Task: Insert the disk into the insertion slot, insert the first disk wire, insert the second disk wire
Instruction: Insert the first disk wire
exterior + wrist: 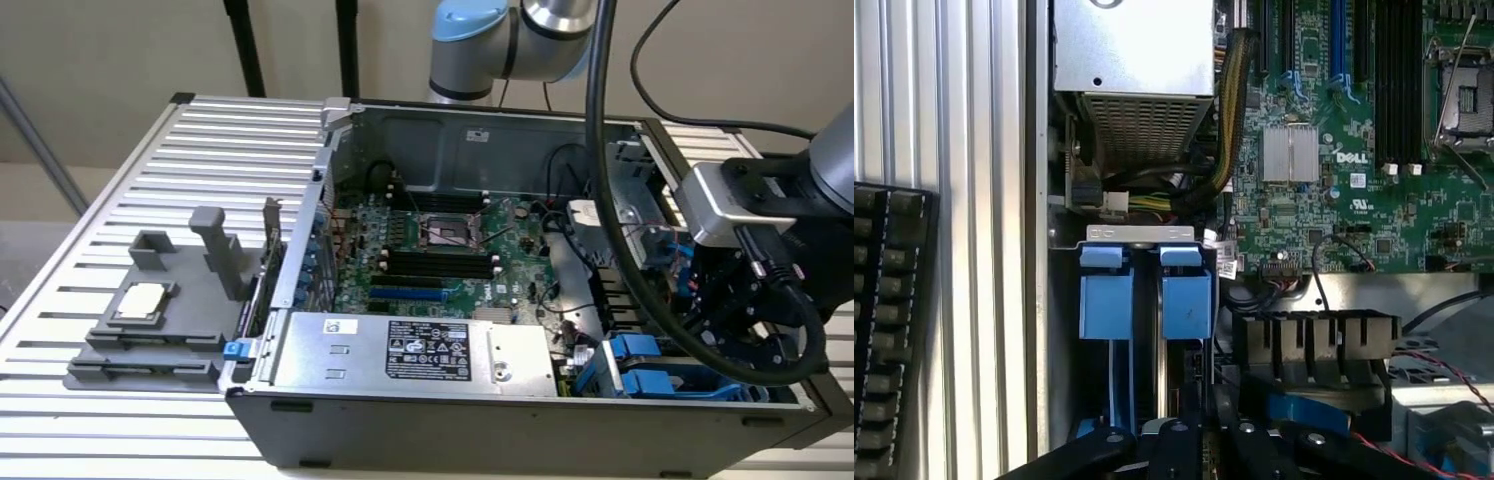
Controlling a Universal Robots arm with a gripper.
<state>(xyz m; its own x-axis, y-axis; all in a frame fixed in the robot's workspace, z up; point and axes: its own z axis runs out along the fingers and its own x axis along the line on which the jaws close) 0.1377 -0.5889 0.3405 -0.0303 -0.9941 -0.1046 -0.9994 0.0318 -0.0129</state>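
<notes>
Gripping: most likely something thin that I cannot make out. My gripper [1199, 425] has its jaws nearly closed, stopped on it, close over the blue frames [1104, 300].
Where: two blue frames stand side by side on edge in the insertion slot [1139, 233]. The grey part is tucked down out of sight, so I cannot tell which frame holds the disk.
Place: the slot sits inside the case [534, 425], at its near corner on the exterior view's right.
Weight: I guess it is a bit heavy for its size, hard and stiff, with no bend.
Care: I think it could break inside if bumped or dropped.
Slip: bare metal sides would likely be slippery.
Hold: best on the blue plastic end, which gives me a lip to pinch, not on the label.
</notes>
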